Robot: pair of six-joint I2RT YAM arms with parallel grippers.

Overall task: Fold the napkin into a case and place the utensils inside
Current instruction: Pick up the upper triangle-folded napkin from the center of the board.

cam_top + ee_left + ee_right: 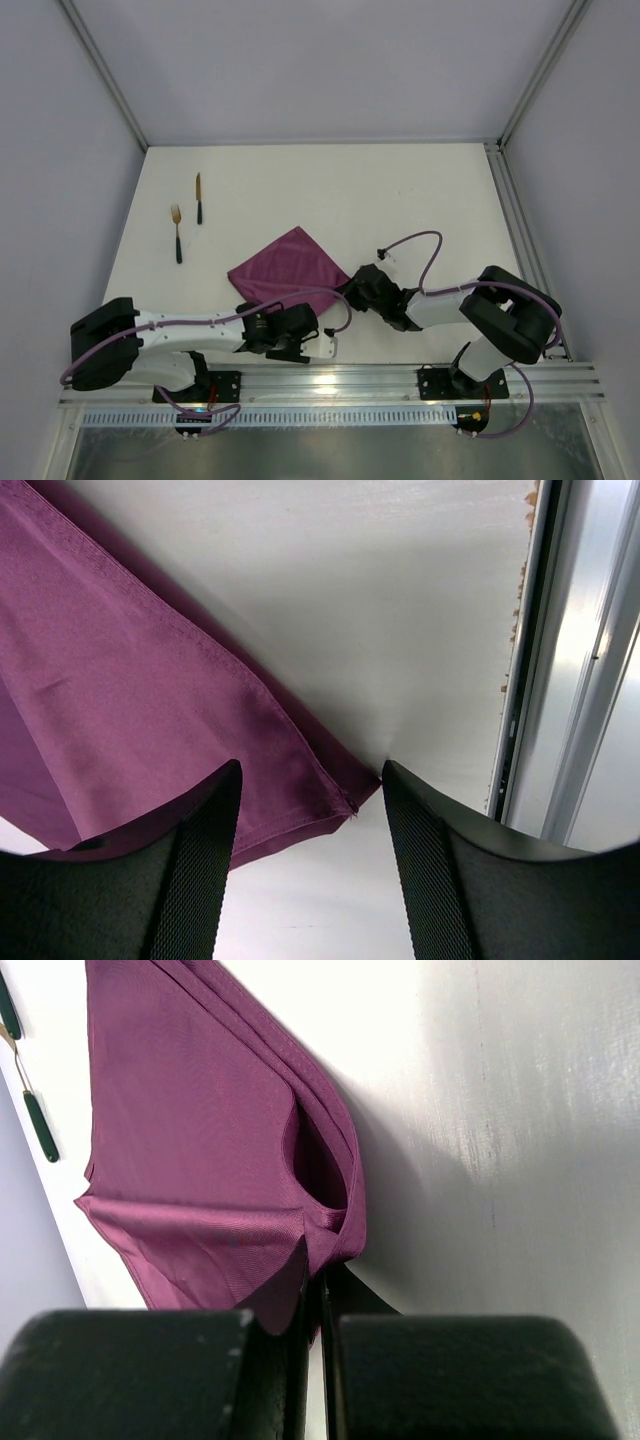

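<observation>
The magenta napkin point(288, 265) lies near the front middle of the table, turned like a diamond, with doubled layers along its right edge point(200, 1130). My right gripper point(352, 289) is shut on the napkin's right corner point(322, 1300), and the cloth bunches up at the pinch. My left gripper point(288, 322) is open and empty just above the table; the napkin's near corner point(340, 798) lies between its fingertips point(310, 870). The gold fork point(177, 232) and gold knife point(199, 198) lie at the far left, apart from the napkin. Their dark handles show in the right wrist view point(40, 1125).
A metal rail point(330, 380) runs along the table's near edge, close to the left gripper point(570, 680). Another rail point(515, 220) runs along the right side. Grey walls close in the back and sides.
</observation>
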